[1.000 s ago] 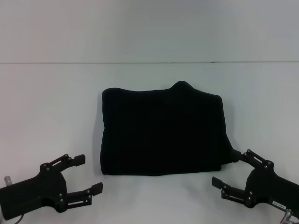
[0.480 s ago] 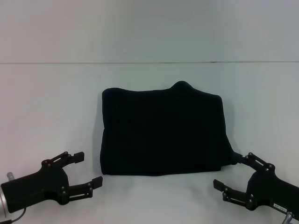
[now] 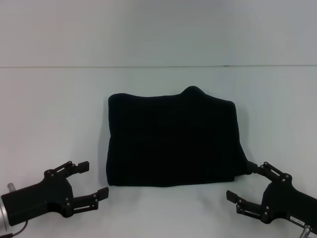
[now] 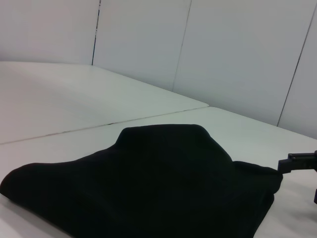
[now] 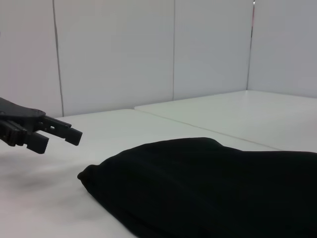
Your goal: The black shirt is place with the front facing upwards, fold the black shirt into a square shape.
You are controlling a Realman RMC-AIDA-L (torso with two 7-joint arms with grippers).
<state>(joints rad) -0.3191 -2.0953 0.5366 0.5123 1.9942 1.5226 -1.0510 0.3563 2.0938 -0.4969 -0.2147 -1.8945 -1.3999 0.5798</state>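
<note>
A white table fills our view, with a pale wall behind it. At the centre of the frame we see the black shirt folded into a rough rectangle, plain side up. The left gripper sits at lower left, jaws wide, clear of the cloth. The right gripper sits at lower right, jaws wide, its upper finger beside the shirt's corner.

White table, pale panelled wall.
</note>
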